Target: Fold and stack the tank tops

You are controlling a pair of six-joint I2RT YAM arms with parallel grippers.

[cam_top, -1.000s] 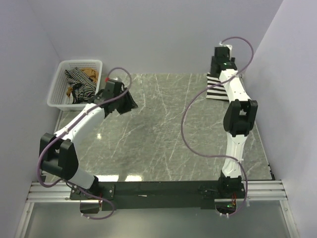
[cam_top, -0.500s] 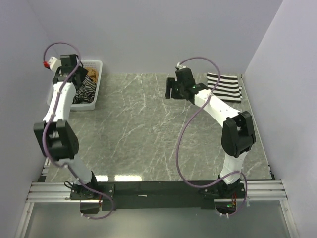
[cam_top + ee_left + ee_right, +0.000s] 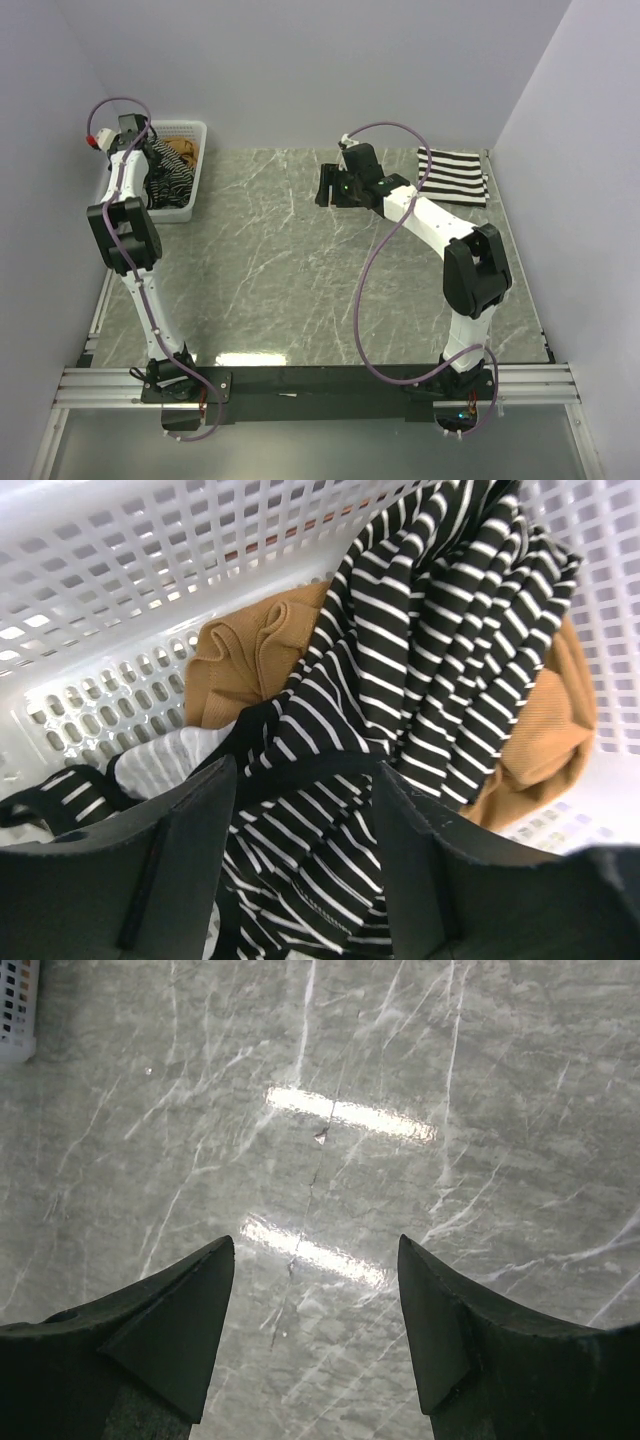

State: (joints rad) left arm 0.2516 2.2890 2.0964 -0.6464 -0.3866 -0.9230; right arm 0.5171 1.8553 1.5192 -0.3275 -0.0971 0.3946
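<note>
Left hand point(image 3: 305, 780) spread wide just above thin-striped top point(image 3: 400, 680) in basket point(image 3: 120, 570), right hand point(image 3: 315, 1260) wide over table point(image 3: 450, 1110)

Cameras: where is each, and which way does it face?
Top external: above, behind the bases, facing down on the table; left arm, right arm show.
Left wrist: on the left end effector, facing into the basket of tank tops; fingers show.
Right wrist: on the right end effector, facing the table; fingers show.
Shared: top, left wrist see the basket.
</note>
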